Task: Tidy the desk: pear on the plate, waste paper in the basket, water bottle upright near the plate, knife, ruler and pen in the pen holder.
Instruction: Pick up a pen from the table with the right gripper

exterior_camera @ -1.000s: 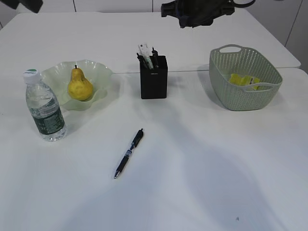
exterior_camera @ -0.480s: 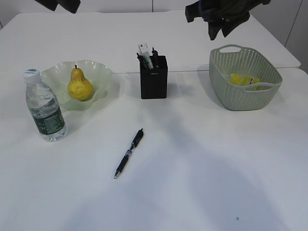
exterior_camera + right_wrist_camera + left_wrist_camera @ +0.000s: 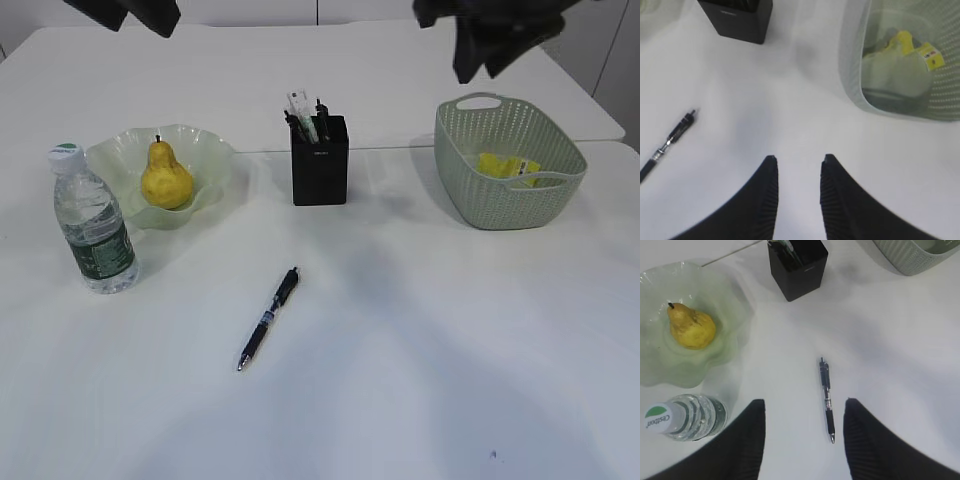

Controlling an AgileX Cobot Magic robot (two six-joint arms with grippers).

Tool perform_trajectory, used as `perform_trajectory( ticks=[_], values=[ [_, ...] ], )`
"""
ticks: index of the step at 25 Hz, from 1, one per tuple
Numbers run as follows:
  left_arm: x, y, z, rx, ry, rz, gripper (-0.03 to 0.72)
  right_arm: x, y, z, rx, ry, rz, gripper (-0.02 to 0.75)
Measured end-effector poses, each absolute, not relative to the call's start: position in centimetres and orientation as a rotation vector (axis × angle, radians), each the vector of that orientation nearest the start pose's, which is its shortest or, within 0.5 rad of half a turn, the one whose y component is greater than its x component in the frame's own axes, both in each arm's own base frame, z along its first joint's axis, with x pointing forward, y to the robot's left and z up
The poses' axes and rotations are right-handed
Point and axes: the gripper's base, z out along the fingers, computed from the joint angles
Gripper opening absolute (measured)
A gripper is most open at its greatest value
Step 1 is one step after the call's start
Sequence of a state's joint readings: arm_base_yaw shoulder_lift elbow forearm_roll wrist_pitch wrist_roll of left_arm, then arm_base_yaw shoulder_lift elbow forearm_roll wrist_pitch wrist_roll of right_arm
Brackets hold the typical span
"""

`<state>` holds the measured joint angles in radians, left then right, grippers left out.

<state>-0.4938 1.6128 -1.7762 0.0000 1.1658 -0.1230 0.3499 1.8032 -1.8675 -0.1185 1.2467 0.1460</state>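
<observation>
The yellow pear (image 3: pixel 166 178) lies in the wavy green plate (image 3: pixel 215 152). Beside the plate the water bottle (image 3: pixel 92 225) stands upright. The black pen holder (image 3: pixel 320 165) holds the clear ruler (image 3: pixel 299 106) and dark items; I cannot pick out the knife among them. A black pen (image 3: pixel 268 318) lies flat on the table. Yellow waste paper (image 3: pixel 508 166) sits in the basket (image 3: pixel 470 190). My left gripper (image 3: pixel 805 402) hangs open high above the pen (image 3: pixel 826 399). My right gripper (image 3: pixel 798 159) is open and empty, above bare table left of the basket (image 3: pixel 852 75).
Both arms hang high at the back, the left arm (image 3: pixel 140 12) and the right arm (image 3: pixel 485 40). The white table ends behind the holder, where a second tabletop (image 3: pixel 250 80) begins.
The left arm has come rightward into view at the top left. The right arm has swung right, from behind the holder towards the basket. No object has moved.
</observation>
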Motion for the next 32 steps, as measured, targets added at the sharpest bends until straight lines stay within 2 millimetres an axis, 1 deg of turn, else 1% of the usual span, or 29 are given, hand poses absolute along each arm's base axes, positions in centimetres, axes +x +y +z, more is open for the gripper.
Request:
perform_trajectory(
  ticks=[1,3,5,8,11,15,19,23,26,29,32],
  values=[
    [30.2,-16.3,41.5,0.462,2.462,-0.259,0.363,36.0,11.7,37.3,-0.273,2.635,-0.001,0.247],
    [30.3,-16.3,41.4,0.462,2.464,-0.258,0.363,34.3,10.3,37.5,-0.25,2.65,-0.012,0.247],
    [30.5,-16.5,41.0,0.464,2.479,-0.267,0.363,32.1,8.9,37.3,-0.231,2.678,-0.027,0.247],
    [31.0,-17.0,39.9,0.471,2.537,-0.287,0.364,29.1,7.6,36.5,-0.221,2.716,-0.044,0.247],
    [31.7,-17.8,38.0,0.483,2.628,-0.309,0.381,26.8,6.5,35.5,-0.231,2.746,-0.104,0.247],
    [32.9,-19.3,35.0,0.519,2.714,-0.303,0.454,24.3,5.1,34.9,-0.248,2.745,-0.208,0.247],
    [33.7,-21.4,31.7,0.581,2.79,-0.284,0.473,22.2,4.4,35.2,-0.244,2.716,-0.217,0.246],
    [34.6,-22.7,28.5,0.611,2.867,-0.272,0.475,20.4,3.8,35.2,-0.256,2.699,-0.224,0.247],
    [35.3,-23.4,26.2,0.607,2.909,-0.282,0.474,19.4,3.3,34.2,-0.27,2.715,-0.267,0.247],
    [36.1,-23.9,24.2,0.598,2.923,-0.285,0.459,18.5,2.9,32.8,-0.293,2.727,-0.297,0.246],
    [36.7,-24.3,22.5,0.6,2.934,-0.278,0.451,18.2,2.8,31.5,-0.317,2.715,-0.297,0.245]
  ],
)
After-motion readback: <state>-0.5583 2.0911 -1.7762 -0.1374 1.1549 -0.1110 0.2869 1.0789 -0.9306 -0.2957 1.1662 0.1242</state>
